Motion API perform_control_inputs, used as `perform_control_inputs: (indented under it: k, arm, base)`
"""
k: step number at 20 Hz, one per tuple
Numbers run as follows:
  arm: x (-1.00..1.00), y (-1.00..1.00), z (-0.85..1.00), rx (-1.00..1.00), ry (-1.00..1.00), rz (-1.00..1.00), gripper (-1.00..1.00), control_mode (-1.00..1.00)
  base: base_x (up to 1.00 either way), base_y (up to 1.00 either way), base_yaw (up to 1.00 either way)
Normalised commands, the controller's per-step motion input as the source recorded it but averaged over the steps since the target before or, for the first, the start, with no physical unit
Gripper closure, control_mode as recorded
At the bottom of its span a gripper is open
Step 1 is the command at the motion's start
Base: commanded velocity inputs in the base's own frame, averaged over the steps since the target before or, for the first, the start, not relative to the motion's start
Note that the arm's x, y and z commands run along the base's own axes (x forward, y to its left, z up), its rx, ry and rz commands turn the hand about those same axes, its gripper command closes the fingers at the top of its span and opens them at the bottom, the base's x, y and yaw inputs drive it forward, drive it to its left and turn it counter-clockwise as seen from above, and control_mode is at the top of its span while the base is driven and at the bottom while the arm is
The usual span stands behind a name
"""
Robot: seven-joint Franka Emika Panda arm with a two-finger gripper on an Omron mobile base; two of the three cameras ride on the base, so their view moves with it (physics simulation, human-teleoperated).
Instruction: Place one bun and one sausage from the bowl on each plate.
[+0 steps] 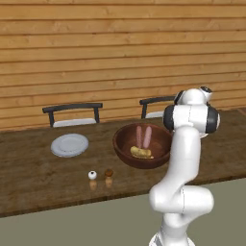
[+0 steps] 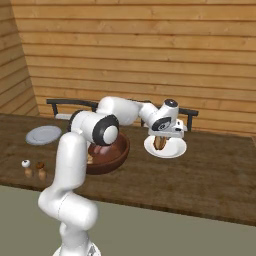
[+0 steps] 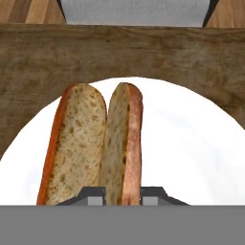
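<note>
Wooden table (image 3: 48, 57): split orange bun (image 3: 91, 143).

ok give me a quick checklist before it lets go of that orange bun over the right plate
1. Bun over the target: the orange bun, split open, hangs above the white plate. Ok.
2. Grip: the gripper looks shut on the bun, though its fingertips are barely visible in the hand view. Ok.
3. Release height: whether the bun touches the plate or hangs above it cannot be judged. Cannot tell.
4. Landing spot: the plate surface around the bun is bare. Ok.
5. Remaining items: two sausages and the yellowish bun lie in the bowl. Ok.
6. Second plate: sits bare on the table, left of the bowl. Ok.
</note>
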Motion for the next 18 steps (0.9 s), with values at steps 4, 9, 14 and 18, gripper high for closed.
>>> perform_control_inputs:
  k: [4, 9, 14, 18]
  arm:
    - [0.0, 0.0, 0.0, 0.0, 0.0, 0.0, -1.0, -1.0]
    - [0.0, 0.0, 0.0, 0.0, 0.0, 0.0, -1.0, -1.0]
    - [-0.6, 0.17, 0.41, -0.01, 0.0, -0.11, -1.0, -1.0]
    - [-0.34, 0.72, 0.57, 0.0, 0.0, -0.05, -1.0, -1.0]
  base:
    - [0.0, 0.0, 0.0]
    - [0.0, 0.0, 0.0]
    - [0.0, 0.0, 0.0]
    - [0.0, 0.0, 0.0]
